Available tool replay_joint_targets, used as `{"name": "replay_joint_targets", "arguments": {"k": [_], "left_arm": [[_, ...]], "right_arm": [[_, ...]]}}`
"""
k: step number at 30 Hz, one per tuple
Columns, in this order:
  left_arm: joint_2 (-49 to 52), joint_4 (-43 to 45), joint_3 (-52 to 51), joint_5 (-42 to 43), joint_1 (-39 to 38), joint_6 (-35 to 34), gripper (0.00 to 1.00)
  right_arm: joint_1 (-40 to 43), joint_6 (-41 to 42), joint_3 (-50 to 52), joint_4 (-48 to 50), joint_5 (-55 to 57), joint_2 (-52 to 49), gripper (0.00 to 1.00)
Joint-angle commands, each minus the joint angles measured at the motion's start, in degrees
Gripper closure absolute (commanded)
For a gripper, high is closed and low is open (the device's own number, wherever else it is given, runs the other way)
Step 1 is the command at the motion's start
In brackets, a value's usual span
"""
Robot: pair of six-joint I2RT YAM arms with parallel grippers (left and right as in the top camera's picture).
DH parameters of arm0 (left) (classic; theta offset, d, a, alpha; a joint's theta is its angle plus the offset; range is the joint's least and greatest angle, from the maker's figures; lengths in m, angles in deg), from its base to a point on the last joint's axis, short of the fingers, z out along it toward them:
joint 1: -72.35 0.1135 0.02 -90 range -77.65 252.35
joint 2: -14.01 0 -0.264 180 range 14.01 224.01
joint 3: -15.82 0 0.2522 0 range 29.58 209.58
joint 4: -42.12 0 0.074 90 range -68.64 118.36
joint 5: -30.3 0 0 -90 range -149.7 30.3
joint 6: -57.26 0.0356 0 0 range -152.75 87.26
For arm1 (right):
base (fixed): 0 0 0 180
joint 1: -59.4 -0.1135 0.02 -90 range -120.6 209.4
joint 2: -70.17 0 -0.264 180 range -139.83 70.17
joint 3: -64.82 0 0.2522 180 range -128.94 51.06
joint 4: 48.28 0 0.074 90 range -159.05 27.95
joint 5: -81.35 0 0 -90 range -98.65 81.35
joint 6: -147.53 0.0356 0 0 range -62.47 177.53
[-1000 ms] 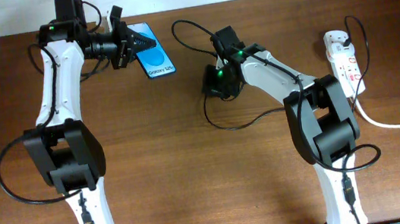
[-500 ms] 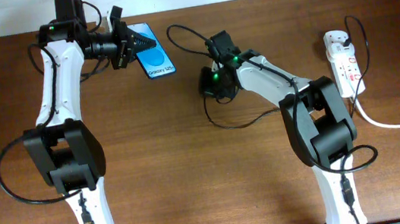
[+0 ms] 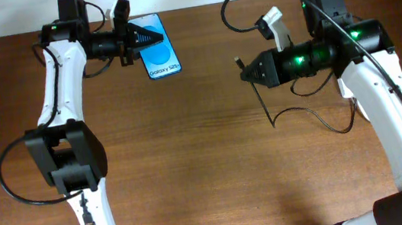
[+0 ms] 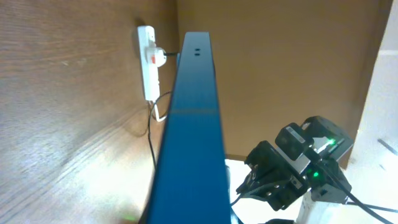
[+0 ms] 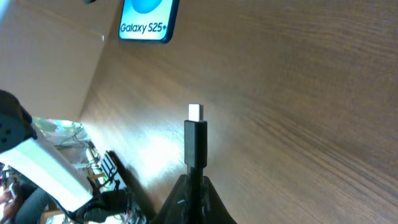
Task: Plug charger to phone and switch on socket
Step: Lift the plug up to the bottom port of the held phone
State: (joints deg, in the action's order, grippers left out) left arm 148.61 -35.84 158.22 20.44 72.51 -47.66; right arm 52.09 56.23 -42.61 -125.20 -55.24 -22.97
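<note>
My left gripper (image 3: pixel 147 37) is shut on the far end of the phone (image 3: pixel 160 54), whose blue screen shows "Galaxy S25" at its near end. In the left wrist view the phone (image 4: pixel 193 124) appears edge-on, filling the middle. My right gripper (image 3: pixel 251 72) is shut on the charger (image 3: pixel 240 62) just behind its plug tip, which points mostly to the back, past the phone's right side. The thin black cable (image 3: pixel 269 116) hangs down from it. In the right wrist view the plug (image 5: pixel 195 140) stands up from my gripper (image 5: pixel 196 182), with the phone (image 5: pixel 146 18) ahead to the left. The socket (image 4: pixel 148 62) lies far off.
In the overhead view my right arm (image 3: pixel 370 84) covers the place where the socket lies. The table's back edge (image 3: pixel 195 5) runs just behind the phone. The charger cable loops over the table (image 3: pixel 325 124) to the right.
My right gripper has lifted off the table with the charger plug and moved right, the arm swinging over the socket. The left gripper has shifted the phone slightly right.
</note>
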Motion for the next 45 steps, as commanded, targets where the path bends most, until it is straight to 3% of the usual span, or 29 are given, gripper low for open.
{"name": "replay_joint_targets", "arguments": {"k": [1, 4, 5, 7, 13, 15, 17, 19, 34, 45], "left_arm": [[-0.35, 0.04, 0.57, 4.57, -1.4, 1.84, 1.0], [-0.35, 0.04, 0.57, 4.5, -1.77, 3.06, 1.0], [-0.35, 0.04, 0.57, 4.26, -2.56, 3.06, 1.0], [-0.37, 0.09, 0.57, 4.28, -4.26, 3.04, 1.0], [-0.35, 0.72, 0.57, 4.07, -7.26, -1.46, 1.0], [-0.35, 2.29, 0.57, 3.74, -7.26, -3.37, 1.0], [-0.35, 7.17, 0.57, 2.36, -7.28, -10.03, 1.0], [-0.37, 9.77, 0.57, 2.38, -7.37, -12.5, 1.0], [-0.35, 9.77, 0.57, 3.74, -7.43, -12.41, 1.0], [-0.35, 9.51, 0.57, 7.52, -7.41, -8.55, 1.0]], "right_arm": [[0.33, -1.44, 4.85, -0.9, -1.49, 6.16, 0.96], [1.07, 7.41, 20.76, 8.48, 0.85, 18.8, 0.96], [0.92, 13.35, 27.82, 16.76, -0.92, 21.84, 0.96], [0.68, 18.6, 33.22, 26.77, -5.97, 21.46, 0.96], [-12.24, 36.89, 35.34, 52.17, -0.94, 11.96, 0.96], [-14.69, 39.36, 35.34, 55.74, -0.02, 10.93, 0.96], [-17.97, 43.1, 35.34, 58.12, 5.64, 10.25, 0.96], [-18.88, 44.96, 35.34, 60.22, 6.64, 9.49, 0.96], [-17.73, 48.78, 35.34, 63.87, 10.01, 9.4, 0.96], [-17.68, 48.78, 35.34, 64.76, 11.17, 9.4, 0.96]]}}
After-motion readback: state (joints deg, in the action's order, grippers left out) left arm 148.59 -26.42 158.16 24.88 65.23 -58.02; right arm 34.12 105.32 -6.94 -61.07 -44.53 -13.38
